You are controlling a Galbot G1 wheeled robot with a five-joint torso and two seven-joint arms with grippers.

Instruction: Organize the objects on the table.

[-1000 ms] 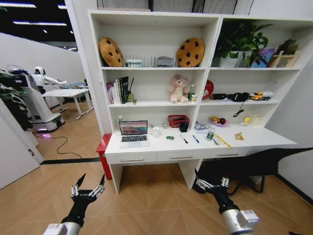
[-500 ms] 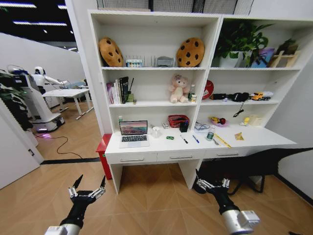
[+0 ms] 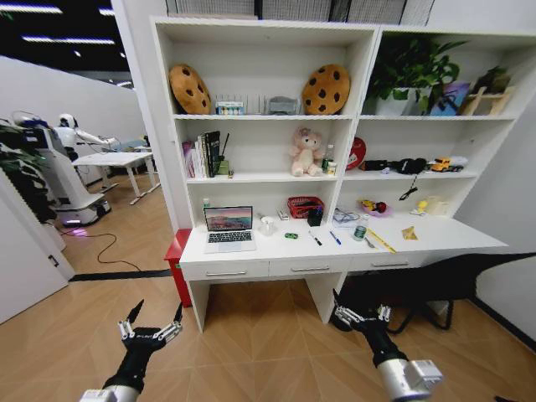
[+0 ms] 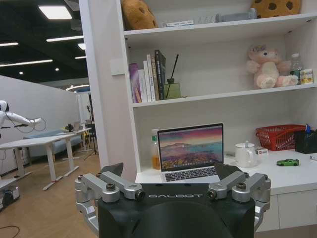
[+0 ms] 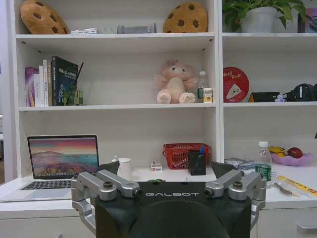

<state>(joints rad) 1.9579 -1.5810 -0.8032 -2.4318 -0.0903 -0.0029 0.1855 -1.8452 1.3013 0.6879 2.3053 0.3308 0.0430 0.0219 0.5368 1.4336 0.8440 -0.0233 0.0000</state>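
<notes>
- We stand well back from the surface (image 3: pixel 435 239), with bare floor between it and both hands; nothing is within reach yet.
- From the left hand (image 3: pixel 151 332) the laptop (image 3: pixel 229 228) lies toward 1 o'clock, open and upright at the left end of the surface, its long edge running along the front edge.
- From the right hand (image 3: pixel 360 316) the green car (image 3: pixel 291 235) sits toward 11 o'clock and the two pens (image 3: pixel 315 238) nearer 12, each pen slanting across the surface instead of lying square to its edge.
- The orange packet (image 3: pixel 409 234) lies toward 1 o'clock from the right hand, near the right end.
- We judge the right arm nearer the small clutter and the left arm nearer the laptop.
- Left hand: fingers spread wide, empty, pointing level and forward, held well above the table top.
- Right hand: also spread open and empty, at about the same height, aimed at the shelves.
- In the left wrist view the laptop (image 4: pixel 190 151) sits just above the finger (image 4: pixel 109 184) knuckles, the car (image 4: pixel 288 162) off toward 3 o'clock.
</notes>
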